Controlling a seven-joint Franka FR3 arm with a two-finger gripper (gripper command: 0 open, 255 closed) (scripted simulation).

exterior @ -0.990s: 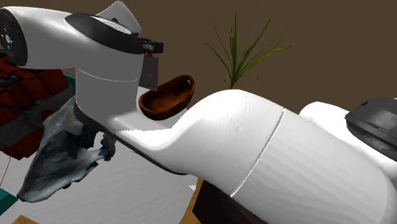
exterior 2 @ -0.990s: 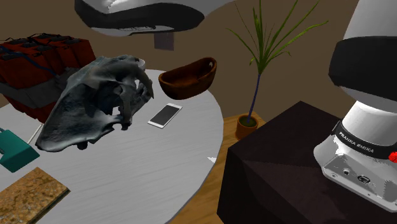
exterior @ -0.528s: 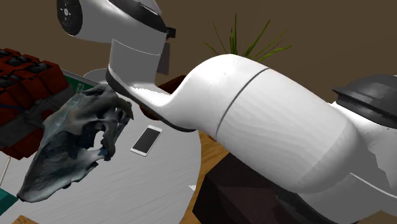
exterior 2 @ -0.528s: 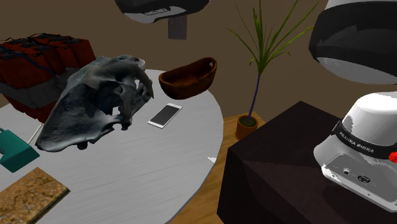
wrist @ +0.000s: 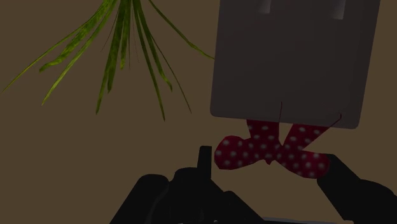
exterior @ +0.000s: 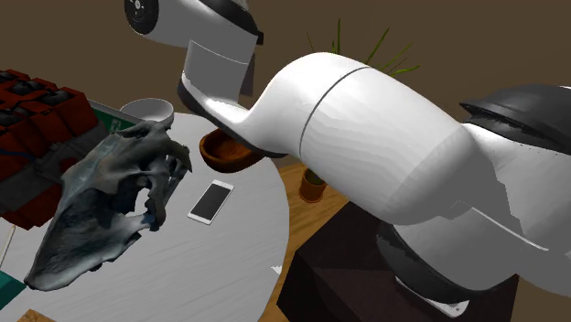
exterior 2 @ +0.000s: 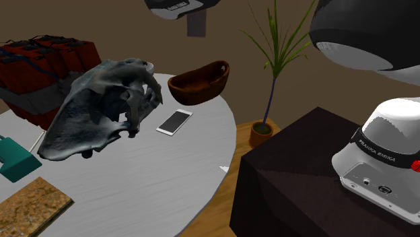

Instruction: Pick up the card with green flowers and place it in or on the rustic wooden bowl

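Brown walls back a pale round table. At the left of the second exterior view sits a red bag, then a big dark skull, then a white phone lying flat near the middle of the picture. Just up and right of the phone, by the table's far rim, stands the brown wooden bowl. Straight above it, at the top edge of the picture, the hand clasps the card, drawn plain grey, by its upper edge. The card hangs in the air, well clear of table and bowl. It is upright, its long axis up and down, with its free short edge pointing down toward the bowl. Right of it rises a potted plant. I judge the carry to be the step in hand. Next the hand must line up over the bowl's hollow, come down and let go. How far the card stands in front of or behind the bowl cannot be told.
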